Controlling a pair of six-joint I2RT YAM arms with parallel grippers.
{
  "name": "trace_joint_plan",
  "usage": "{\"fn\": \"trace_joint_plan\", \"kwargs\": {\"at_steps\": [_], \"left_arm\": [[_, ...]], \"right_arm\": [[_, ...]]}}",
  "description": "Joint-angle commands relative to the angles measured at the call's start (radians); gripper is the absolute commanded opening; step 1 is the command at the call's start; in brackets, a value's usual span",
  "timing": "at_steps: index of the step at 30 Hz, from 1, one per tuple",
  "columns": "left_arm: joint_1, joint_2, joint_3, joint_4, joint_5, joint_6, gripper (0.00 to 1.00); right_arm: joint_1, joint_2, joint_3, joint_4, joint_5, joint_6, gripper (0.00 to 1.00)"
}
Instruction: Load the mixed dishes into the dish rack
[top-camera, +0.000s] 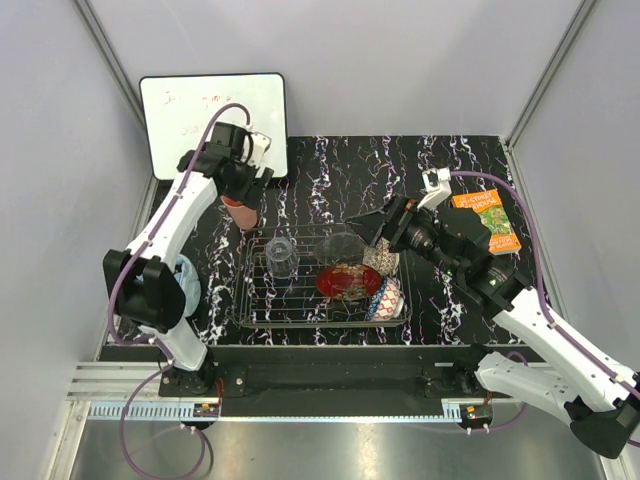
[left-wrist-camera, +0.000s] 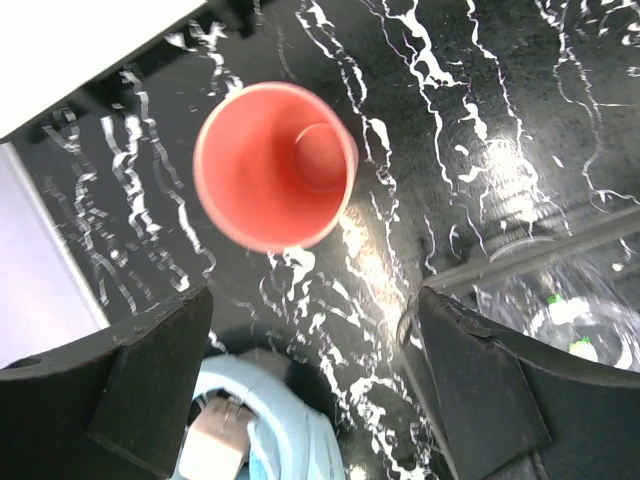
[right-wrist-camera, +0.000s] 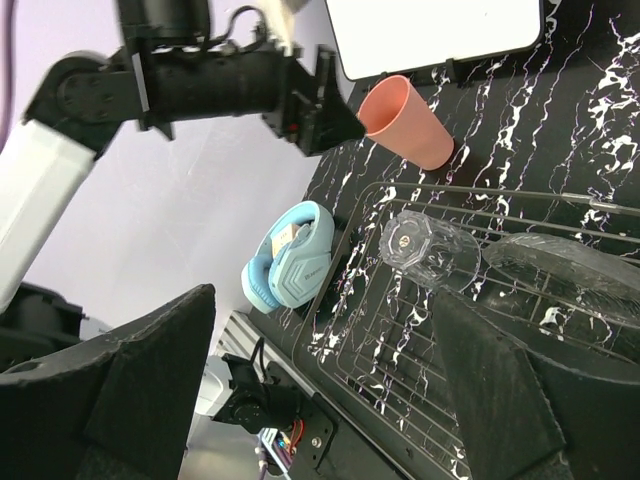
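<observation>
The salmon-pink cup (top-camera: 240, 212) stands upright on the dark marble tabletop, just left of the dish rack (top-camera: 300, 322). My left gripper (top-camera: 253, 190) hovers over it, open; from its wrist the cup (left-wrist-camera: 275, 165) lies ahead of the spread fingers, not between them. In the rack sit the clear tumbler (top-camera: 281, 257), glass bowl (top-camera: 340, 248), red plate (top-camera: 349, 281), beige bowl (top-camera: 380, 260) and blue patterned bowl (top-camera: 386, 298). My right gripper (top-camera: 372, 226) hangs open above the rack's far right side. Its wrist view takes in the tumbler (right-wrist-camera: 430, 250) and cup (right-wrist-camera: 405, 122).
Light-blue headphones (top-camera: 186, 282) lie left of the rack, close under my left arm. A white board (top-camera: 213, 120) leans at the back left and an orange book (top-camera: 488, 221) lies at the right. Grey walls enclose the table.
</observation>
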Motion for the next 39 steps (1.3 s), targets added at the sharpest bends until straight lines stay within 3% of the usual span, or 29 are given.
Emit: {"fn": "trace_joint_plan", "kwargs": {"at_steps": [1, 5, 7, 9, 17, 19, 20, 22, 25, 33, 35, 39], "left_arm": [[-0.003, 0.04, 0.036, 0.106, -0.011, 0.016, 0.86], [-0.003, 0.1, 0.056, 0.124, -0.023, 0.024, 0.82], [-0.002, 0.135, 0.064, 0.127, -0.024, 0.027, 0.68], [-0.002, 0.166, 0.06, 0.138, -0.021, 0.03, 0.61], [0.006, 0.273, 0.074, 0.17, -0.052, 0.025, 0.63], [0.007, 0.287, 0.08, 0.17, -0.049, 0.025, 0.59], [0.007, 0.299, 0.086, 0.17, -0.05, 0.024, 0.45], [0.009, 0.311, 0.091, 0.17, -0.05, 0.021, 0.33], [0.013, 0.322, 0.091, 0.176, -0.053, 0.012, 0.0], [0.056, 0.132, 0.076, 0.134, 0.072, -0.036, 0.0], [0.076, 0.039, 0.103, 0.063, 0.198, -0.068, 0.0], [0.122, -0.118, 0.182, -0.073, 0.501, -0.119, 0.0]], "right_arm": [[0.004, -0.017, -0.018, 0.026, 0.016, -0.014, 0.95], [0.004, -0.022, -0.025, 0.031, 0.029, -0.012, 0.95], [0.003, -0.019, -0.025, 0.029, 0.029, -0.011, 0.95], [0.004, -0.019, -0.028, 0.032, 0.029, -0.011, 0.95], [0.003, -0.036, -0.036, 0.032, 0.039, -0.011, 0.95], [0.003, -0.036, -0.038, 0.032, 0.037, -0.009, 0.94], [0.004, -0.034, -0.039, 0.032, 0.037, -0.011, 0.94], [0.004, -0.031, -0.036, 0.031, 0.037, -0.011, 0.93], [0.004, -0.025, -0.033, 0.032, 0.036, -0.014, 0.93], [0.004, -0.002, -0.028, 0.035, 0.026, -0.018, 0.95], [0.004, 0.012, -0.03, 0.045, 0.02, -0.012, 1.0], [0.004, 0.053, -0.036, 0.115, -0.044, 0.043, 1.0]]}}
